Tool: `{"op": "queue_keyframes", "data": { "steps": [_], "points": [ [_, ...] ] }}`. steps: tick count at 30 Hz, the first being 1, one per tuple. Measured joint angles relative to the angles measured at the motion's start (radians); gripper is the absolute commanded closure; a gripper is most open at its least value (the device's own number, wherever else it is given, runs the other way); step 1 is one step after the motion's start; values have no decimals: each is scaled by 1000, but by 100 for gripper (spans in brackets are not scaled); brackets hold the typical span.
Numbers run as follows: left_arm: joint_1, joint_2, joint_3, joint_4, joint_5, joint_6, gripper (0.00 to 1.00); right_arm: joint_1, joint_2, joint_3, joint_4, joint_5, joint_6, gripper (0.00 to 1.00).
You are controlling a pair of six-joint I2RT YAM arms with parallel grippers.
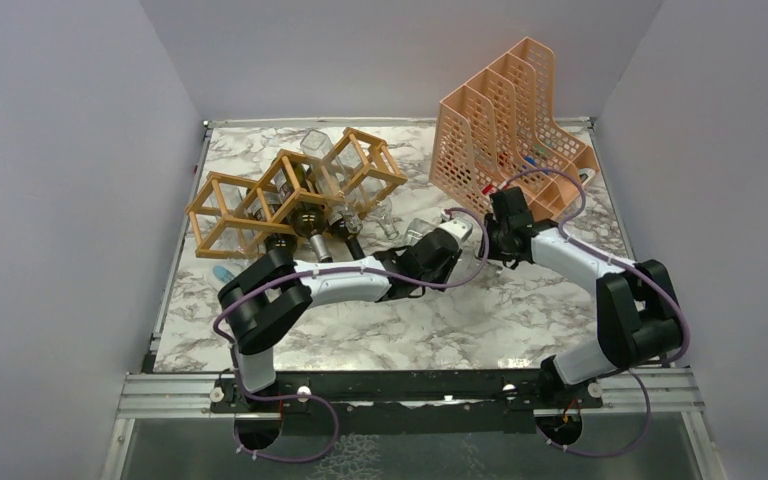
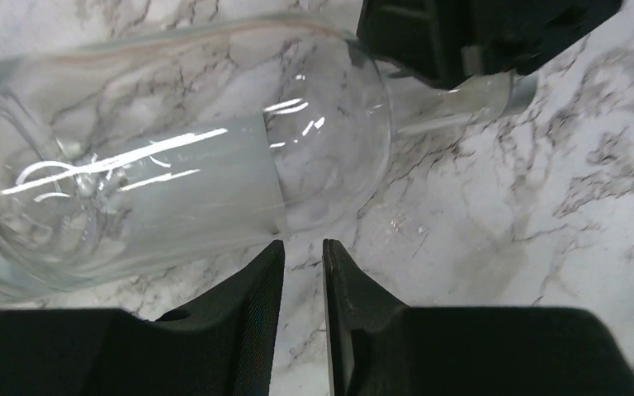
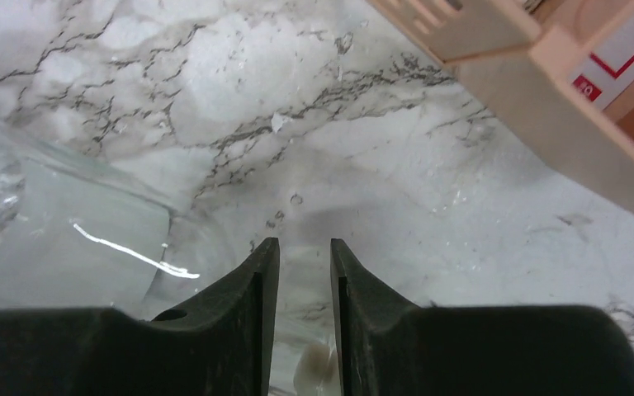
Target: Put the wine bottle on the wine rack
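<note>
One clear wine bottle (image 2: 173, 165) lies on its side on the marble table (image 1: 480, 320), and you have both sets of fingers at it. Its wide body sits just past the tips of your left gripper (image 2: 303, 247), bottom end to their left and neck pointing off to their right. Those left fingers stand drawn together with only a thin slit between them, bare marble showing through it and no glass inside. Your right gripper (image 3: 305, 243) is at the other end. Its fingers sit loosely around the neck, which runs back between them, with the shoulder of the glass to their left. Ahead of the right fingertips and to their right is the base of the peach mesh file holder (image 1: 480, 130). The wine rack (image 1: 218, 178) sits well off to the left of both grippers and farther back, with dark bottles (image 1: 305, 215) in its cells.
</note>
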Motion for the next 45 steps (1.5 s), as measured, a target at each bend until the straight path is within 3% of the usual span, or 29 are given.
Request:
{"op": "queue_keyframes", "data": {
  "steps": [13, 25, 36, 45],
  "points": [
    [-11, 19, -27, -71, -72, -15, 72, -1, -210, -147, -12, -232, 89, 62],
    [-10, 19, -27, -50, -94, -11, 72, 55, -410, -212, -62, -297, 119, 49],
    [-10, -6, -27, -51, -94, -10, 72, 111, -370, -258, -39, -277, 117, 43],
    [-10, -164, -27, -66, -102, -5, 65, 121, -272, -262, 56, -216, 100, 43]
  ]
}}
